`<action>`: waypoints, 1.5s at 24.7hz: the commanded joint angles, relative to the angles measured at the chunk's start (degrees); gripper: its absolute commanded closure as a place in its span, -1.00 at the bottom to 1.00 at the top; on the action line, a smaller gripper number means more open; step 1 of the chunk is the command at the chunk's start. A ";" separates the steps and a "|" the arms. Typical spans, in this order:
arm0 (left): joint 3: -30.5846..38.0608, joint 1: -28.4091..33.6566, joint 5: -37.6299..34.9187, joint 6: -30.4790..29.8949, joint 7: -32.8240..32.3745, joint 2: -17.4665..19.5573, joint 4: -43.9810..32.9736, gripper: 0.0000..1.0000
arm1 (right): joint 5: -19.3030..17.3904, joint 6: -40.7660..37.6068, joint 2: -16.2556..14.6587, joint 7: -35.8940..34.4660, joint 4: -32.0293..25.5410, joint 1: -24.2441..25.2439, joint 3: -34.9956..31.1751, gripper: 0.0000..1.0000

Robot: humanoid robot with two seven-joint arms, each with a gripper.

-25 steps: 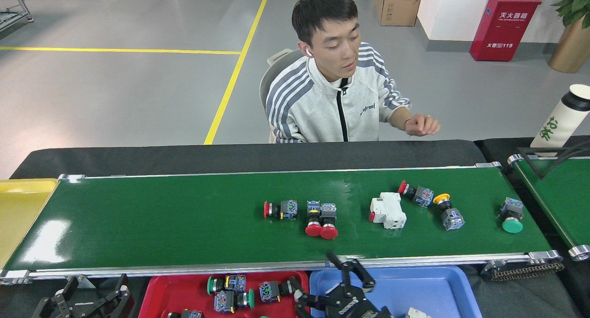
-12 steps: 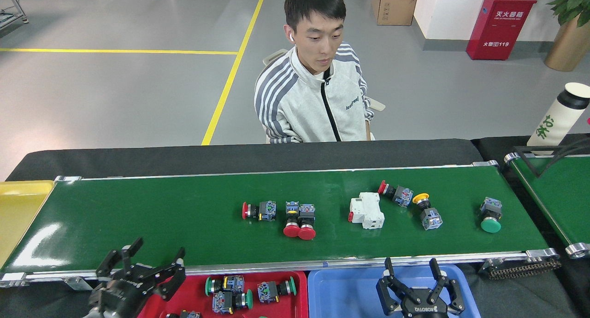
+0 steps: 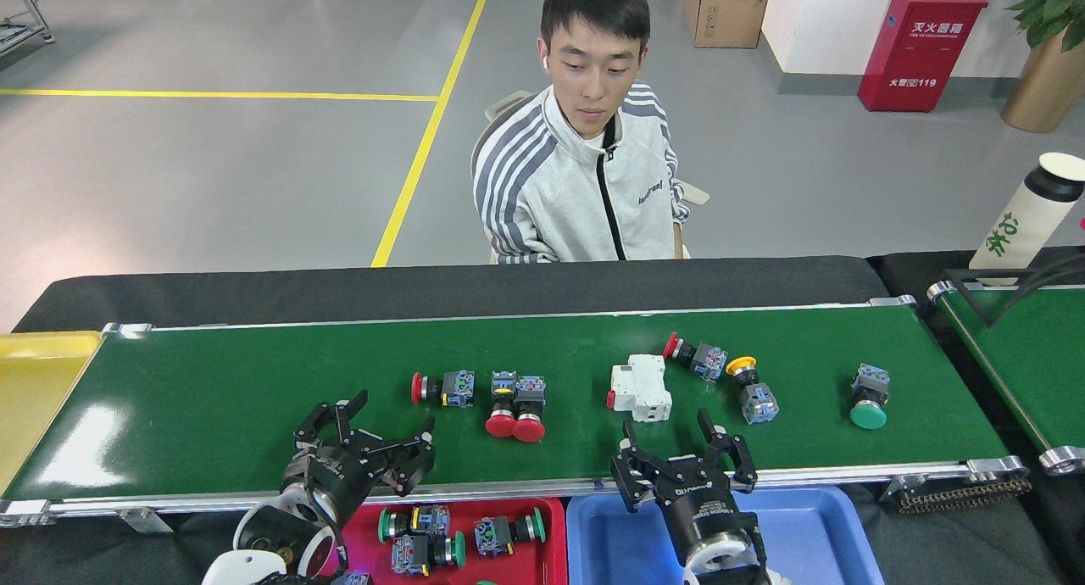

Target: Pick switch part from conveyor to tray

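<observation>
On the conveyor (image 3: pixel 254 398) you have a loose row of switch parts lying on their sides: a small red-capped switch (image 3: pixel 442 387) left of centre; just right of it a pair of red mushroom-head switches (image 3: pixel 514 407) side by side and touching, caps toward you; a white breaker-like block (image 3: pixel 639 387) past the middle; a red-capped switch (image 3: pixel 695 357) behind and right of it; a yellow-capped switch (image 3: pixel 751 390) beside that; and a green-capped switch (image 3: pixel 869 395) well apart at the right. Each switch shows a coloured cap, a dark collar and a grey-blue contact block. Your left gripper (image 3: pixel 366 433) hangs over the near belt edge, fingers spread, empty, below and left of the small red-capped switch. Your right gripper (image 3: pixel 682 445) sits over the near rail just in front of the white block, fingers apart, holding nothing. Below the rail, a red tray (image 3: pixel 555 534) holds several green-capped switches; a blue tray (image 3: pixel 805 534) lies next to it. The belt is glossy dark green with silver rails, on a black table; a yellow bin (image 3: pixel 34 381) sits at its left end. A person (image 3: pixel 585 186) in a striped jacket sits behind; grey floor with yellow lines, a red cabinet (image 3: pixel 920 47) at the back.
</observation>
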 commanded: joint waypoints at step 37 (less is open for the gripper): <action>18.03 11.69 12.84 -20.67 2.43 10.86 -9.62 0.83 | -8.23 -60.90 -16.94 -1.26 -11.83 18.51 -30.57 -1.00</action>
